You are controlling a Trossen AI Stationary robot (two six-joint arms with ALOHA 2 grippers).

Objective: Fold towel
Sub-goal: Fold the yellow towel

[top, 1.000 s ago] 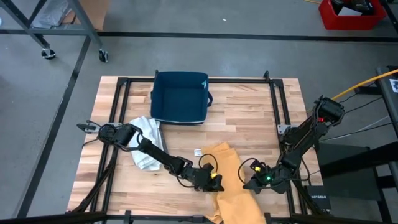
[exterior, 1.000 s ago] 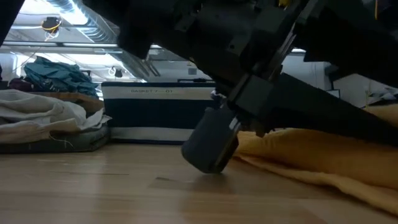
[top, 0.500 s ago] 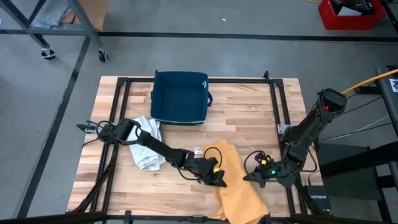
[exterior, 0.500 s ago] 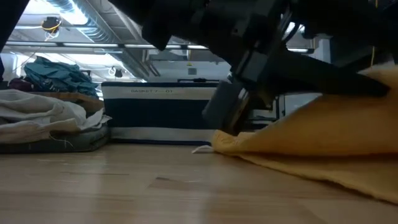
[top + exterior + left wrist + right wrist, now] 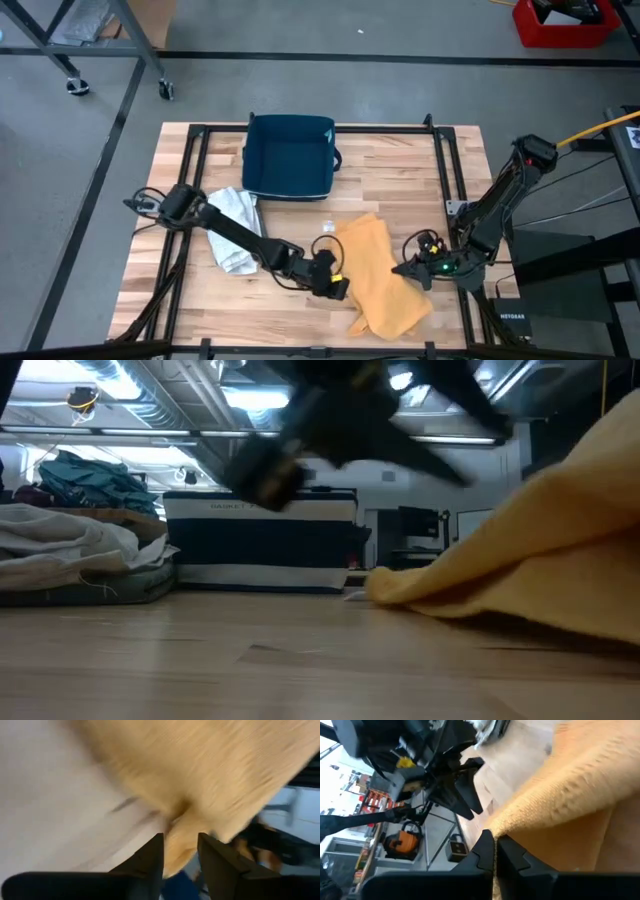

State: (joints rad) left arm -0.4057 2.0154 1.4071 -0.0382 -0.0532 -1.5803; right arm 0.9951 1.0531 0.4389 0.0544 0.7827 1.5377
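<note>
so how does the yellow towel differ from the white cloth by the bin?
The yellow towel is mustard yellow; the white cloth is off-white. The yellow towel lies between both arms with the right tool shut on its edge; the white cloth lies crumpled under the left arm, ungripped. The yellow towel covers more table. Both lie on the wooden table.

R claw (image 5: 494, 851) pinching yellow towel (image 5: 570, 795), L arm (image 5: 445, 775) beyond

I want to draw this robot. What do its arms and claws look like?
Both arms are thin, dark and jointed, with black cables looping along them. The left gripper carries a small yellow mark, the right gripper a tiny green light. Each gripper ends in two flat, dark, tapering fingers.
</note>
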